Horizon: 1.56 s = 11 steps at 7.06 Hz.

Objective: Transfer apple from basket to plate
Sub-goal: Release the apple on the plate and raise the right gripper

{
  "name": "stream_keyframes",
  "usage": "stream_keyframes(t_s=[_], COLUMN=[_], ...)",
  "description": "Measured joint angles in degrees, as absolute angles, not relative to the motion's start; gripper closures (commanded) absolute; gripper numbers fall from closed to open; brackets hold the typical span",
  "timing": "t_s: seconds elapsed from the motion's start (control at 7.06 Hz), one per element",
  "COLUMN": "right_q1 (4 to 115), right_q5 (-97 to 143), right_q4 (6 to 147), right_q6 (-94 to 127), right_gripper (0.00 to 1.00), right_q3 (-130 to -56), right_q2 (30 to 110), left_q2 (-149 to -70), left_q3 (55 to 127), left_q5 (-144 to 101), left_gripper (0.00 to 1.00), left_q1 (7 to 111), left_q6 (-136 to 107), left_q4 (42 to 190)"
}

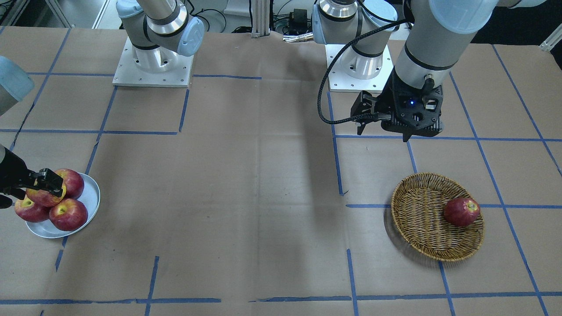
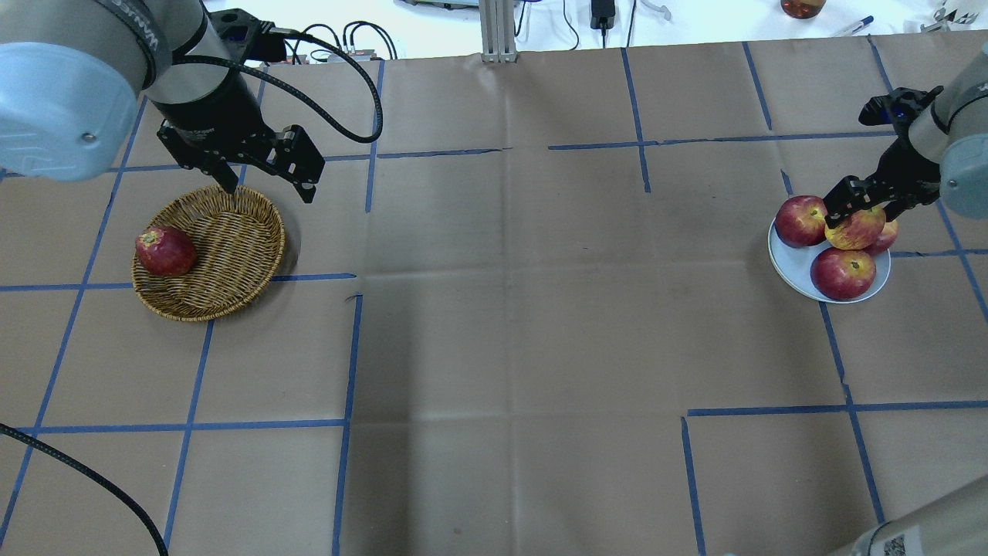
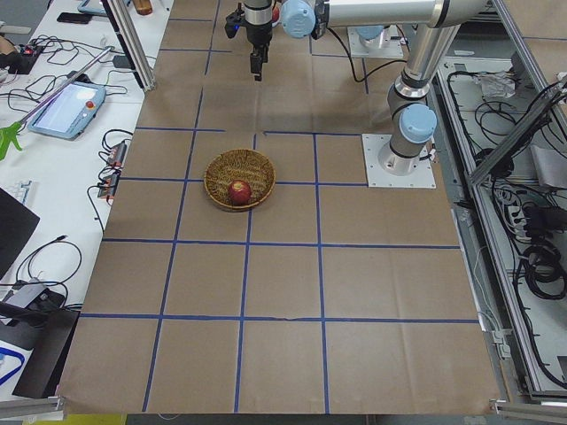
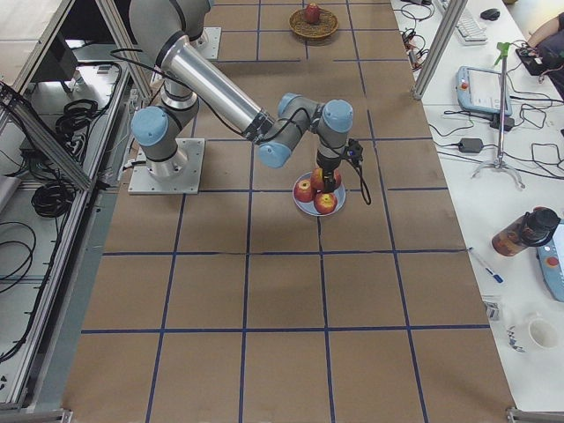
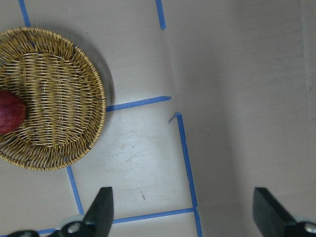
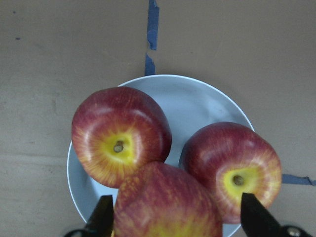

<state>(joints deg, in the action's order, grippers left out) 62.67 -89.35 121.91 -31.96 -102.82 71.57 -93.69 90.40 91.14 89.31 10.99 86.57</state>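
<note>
The streaked red and yellow apple (image 6: 165,205) sits on top of three darker apples on the pale plate (image 6: 197,101). It also shows in the overhead view (image 2: 857,229). My right gripper (image 6: 177,217) stands astride it. One finger is close against the apple, and a narrow gap shows at the other finger (image 6: 256,217), so the jaws look open. The wicker basket (image 2: 220,259) holds one dark red apple (image 2: 164,251). My left gripper (image 2: 266,181) hangs open and empty above bare table beside the basket.
Brown paper with blue tape lines covers the table. The two arm bases (image 1: 153,66) stand at the robot's edge. The plate (image 1: 90,199) lies near the table's end on my right, and the basket (image 1: 423,219) lies towards my left.
</note>
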Motion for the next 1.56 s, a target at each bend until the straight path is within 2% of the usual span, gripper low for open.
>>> stream_keyframes(t_s=[0.28, 0.42, 0.85, 1.13, 1.56], right_q1=[63.62, 65.39, 71.52, 78.91, 88.59], right_q5=[-88.82, -88.81, -89.15, -89.34, -89.56], right_q4=[120.80, 117.86, 103.95, 97.77, 96.85], right_q6=[-31.62, -31.41, -25.35, -12.78, -0.51], right_gripper=[0.00, 0.00, 0.00, 0.00, 0.00], right_q3=[-100.15, -96.55, -88.61, -88.21, -90.79], right_q2=[72.38, 72.77, 77.19, 82.26, 86.11], left_q2=[-93.66, -93.63, -93.60, -93.61, -93.67], left_q3=[90.36, 90.35, 90.36, 90.42, 90.44], left_q5=[91.14, 91.14, 91.14, 91.14, 91.14], left_gripper=[0.00, 0.00, 0.00, 0.00, 0.00], left_q1=[89.30, 89.30, 89.34, 89.37, 89.35], left_q6=[10.99, 10.98, 10.99, 10.99, 10.99], left_q4=[86.57, 86.57, 86.61, 86.65, 86.64])
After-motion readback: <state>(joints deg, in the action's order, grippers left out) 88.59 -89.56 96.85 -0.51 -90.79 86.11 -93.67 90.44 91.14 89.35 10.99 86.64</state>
